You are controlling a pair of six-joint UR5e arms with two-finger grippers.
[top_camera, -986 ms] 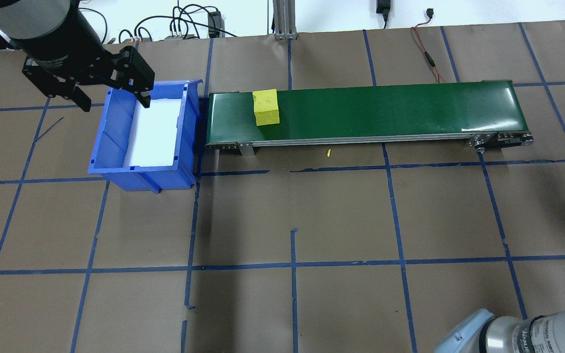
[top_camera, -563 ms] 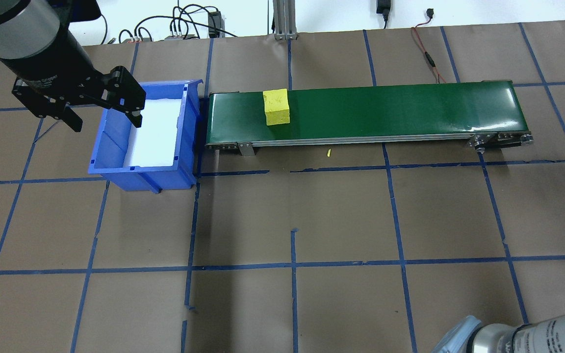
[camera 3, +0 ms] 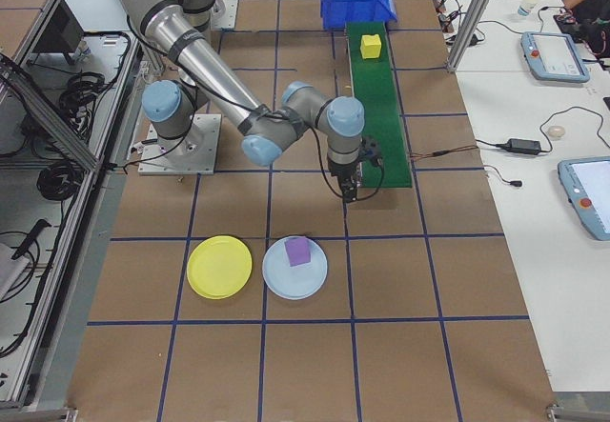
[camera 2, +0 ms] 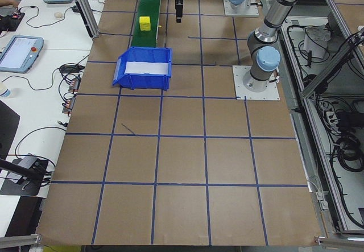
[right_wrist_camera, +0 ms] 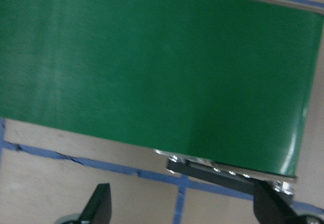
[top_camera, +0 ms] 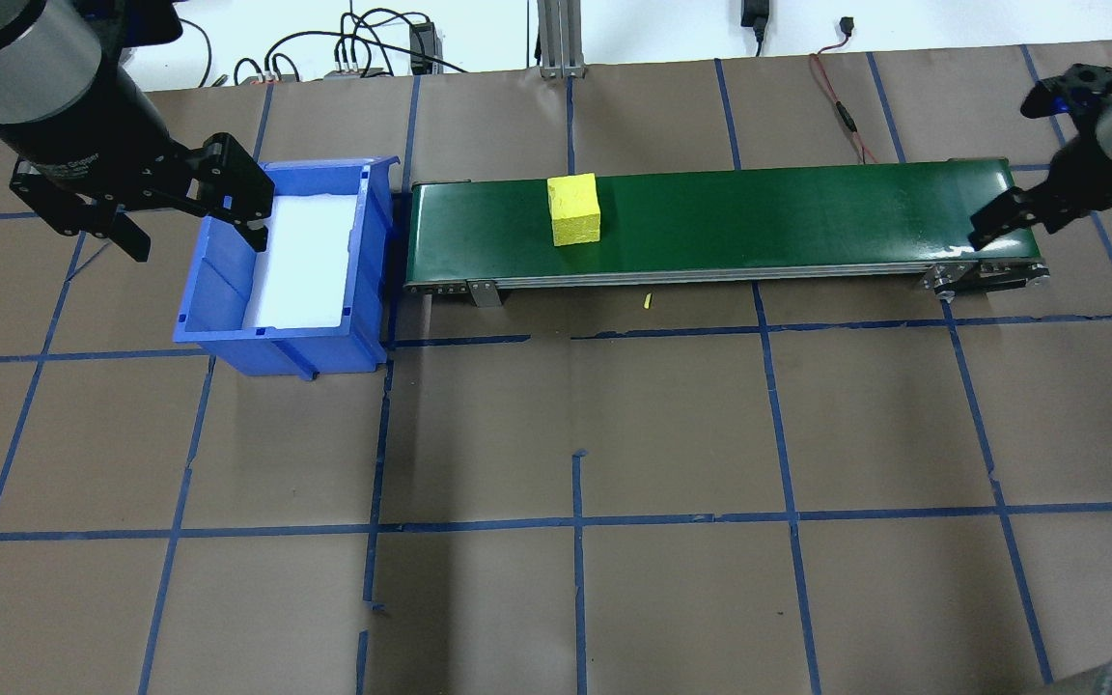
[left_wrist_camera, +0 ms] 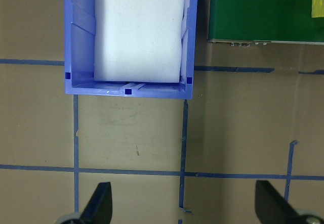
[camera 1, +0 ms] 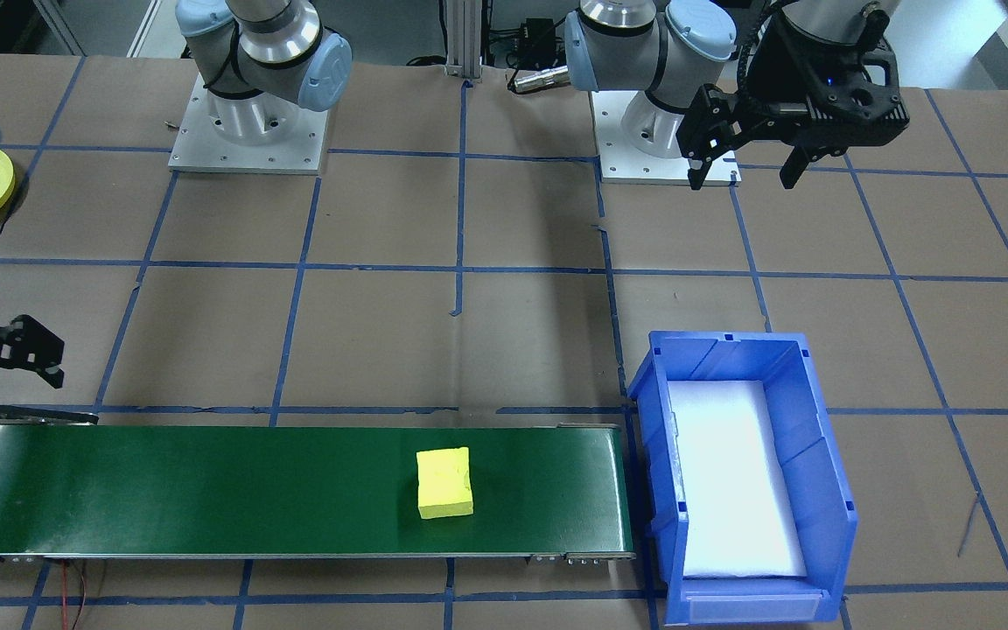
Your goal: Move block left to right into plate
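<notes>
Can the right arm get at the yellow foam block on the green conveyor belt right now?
Probably not yet. The yellow foam block sits toward the belt's bin end, while the open right gripper hovers at the green conveyor belt's opposite end. Nothing stands between them.

green belt [right_wrist_camera: 152,67] end, blue tape lines, right hand [right_wrist_camera: 185,209] fingers apart

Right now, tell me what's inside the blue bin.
The blue bin holds only a white foam liner covering its floor. No block is inside. Whatever lies beneath the liner is hidden.
</notes>
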